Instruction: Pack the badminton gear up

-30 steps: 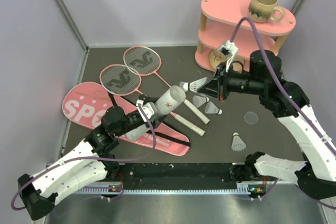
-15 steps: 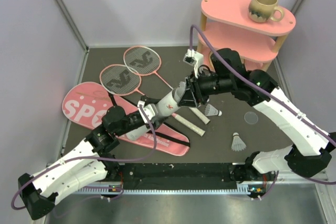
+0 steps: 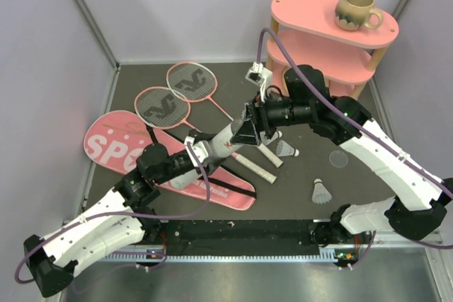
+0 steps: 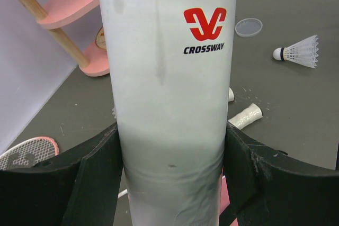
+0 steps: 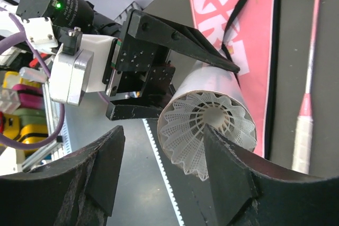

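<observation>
White tube (image 3: 228, 138) is clamped between my left gripper's (image 3: 200, 149) black fingers (image 4: 100, 168) around its lower half, and it slants up and to the right above the dark table (image 3: 290, 199), red logo on top. My right gripper (image 3: 248, 124) sits at the tube's open far end, jaws open, one finger left of the mouth and the other in front of it. A plastic shuttlecock (image 5: 204, 123) rests in that mouth, skirt facing outward; one of my right fingers (image 5: 100, 178) stands clear of the skirt, the other overlaps it, so I read this gripper as open and not pinching. Under the tube, at near left, lies the pink bag (image 3: 113, 143) with its black strap. Two pink rackets (image 3: 161, 106) lie heads far-left, their white handles running toward the middle. Loose shuttlecocks lie right of the handles (image 3: 285, 148) and nearer me (image 3: 322, 190), with a clear round lid (image 3: 339, 158) between them.
</observation>
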